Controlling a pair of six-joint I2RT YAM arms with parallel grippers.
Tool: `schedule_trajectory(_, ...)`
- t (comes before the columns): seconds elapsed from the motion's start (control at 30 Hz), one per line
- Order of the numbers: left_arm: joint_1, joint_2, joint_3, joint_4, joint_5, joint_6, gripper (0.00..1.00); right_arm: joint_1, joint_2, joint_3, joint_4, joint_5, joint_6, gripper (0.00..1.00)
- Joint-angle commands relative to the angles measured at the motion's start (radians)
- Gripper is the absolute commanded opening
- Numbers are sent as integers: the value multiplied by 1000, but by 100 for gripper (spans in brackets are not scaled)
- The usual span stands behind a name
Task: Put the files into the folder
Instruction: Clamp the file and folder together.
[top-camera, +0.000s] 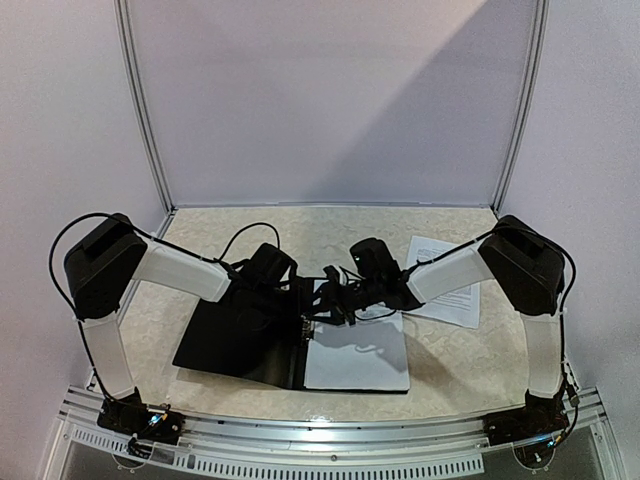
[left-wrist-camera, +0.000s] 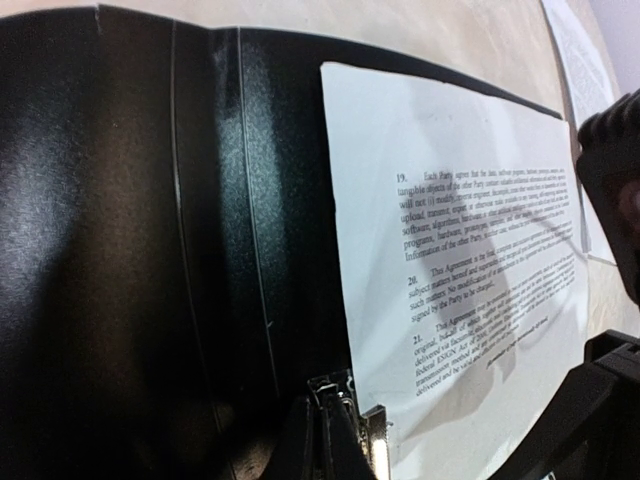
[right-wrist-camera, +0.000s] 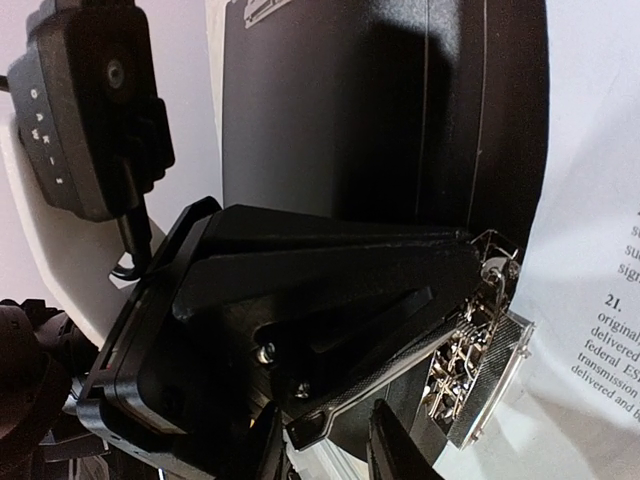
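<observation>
The folder (top-camera: 235, 335) is laid open, one sheet (top-camera: 355, 360) in its right half; its clip (right-wrist-camera: 480, 340) is pinched by the closed left gripper (left-wrist-camera: 335, 420), probably to lift it for the sheet; the right gripper (right-wrist-camera: 325, 440) is seen partly open beside it; other files (top-camera: 445, 285) lie nearby.

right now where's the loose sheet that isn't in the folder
In the top view the loose sheet lies on the table, right of the open folder, partly under the right arm.
</observation>
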Motion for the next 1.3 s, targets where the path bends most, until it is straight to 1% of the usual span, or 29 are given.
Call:
schedule_trajectory(0.0,-7,61,-51,-145,-4,28,2,13,22,-6,26,-19,16,27)
schedule_trajectory(0.37,-1,57,-54,-144,-2,31,2,25,27,-36,54,-28,36,13)
schedule_trajectory(0.6,2,54,-57,-142,0,33,2,32,25,-62,66,-30,48,8)
schedule_trajectory(0.87,5,52,-66,-134,1,33,2,55,42,-65,70,-25,61,8)
schedule_trajectory(1.17,5,52,-78,-124,6,32,2,63,65,-30,51,-17,69,11)
schedule_trajectory(1.27,6,49,-81,-121,7,33,2,63,65,-37,42,-13,66,10)
